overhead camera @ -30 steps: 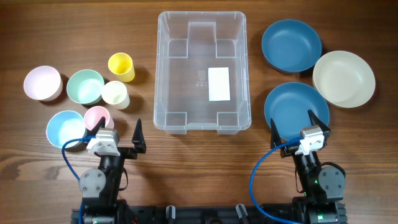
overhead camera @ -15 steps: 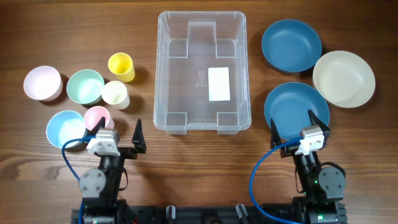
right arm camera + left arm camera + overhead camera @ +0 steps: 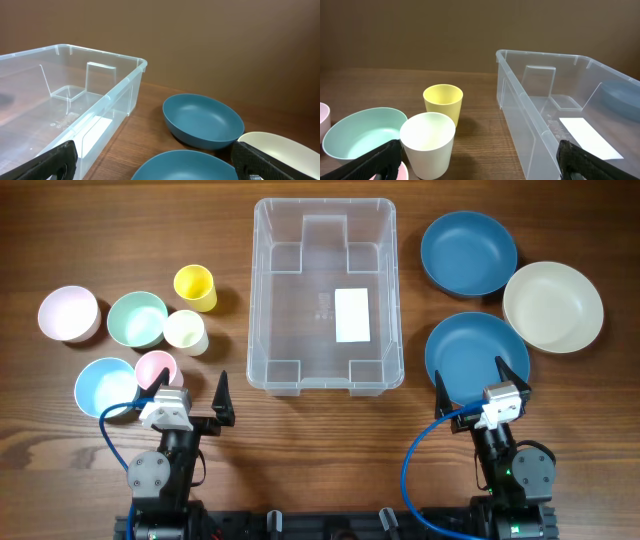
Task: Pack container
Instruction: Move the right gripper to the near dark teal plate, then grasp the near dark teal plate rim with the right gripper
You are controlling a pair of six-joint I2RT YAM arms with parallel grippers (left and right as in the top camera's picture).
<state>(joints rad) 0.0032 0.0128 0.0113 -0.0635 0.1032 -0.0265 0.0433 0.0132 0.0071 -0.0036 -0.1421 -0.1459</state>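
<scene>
The clear rectangular container point(image 3: 325, 295) stands empty at the table's middle, a white label on its base; it also shows in the left wrist view point(image 3: 560, 115) and the right wrist view point(image 3: 65, 95). My left gripper point(image 3: 190, 392) is open and empty near the front edge, just in front of a pink cup point(image 3: 155, 368) and a light blue bowl point(image 3: 104, 385). My right gripper point(image 3: 482, 383) is open and empty, its fingers over the near edge of a dark blue bowl point(image 3: 475, 355).
Left of the container stand a yellow cup point(image 3: 195, 287), a cream cup point(image 3: 185, 331), a mint bowl point(image 3: 137, 319) and a pale pink bowl point(image 3: 68, 313). Right of it sit another dark blue bowl point(image 3: 468, 252) and a cream bowl point(image 3: 553, 306).
</scene>
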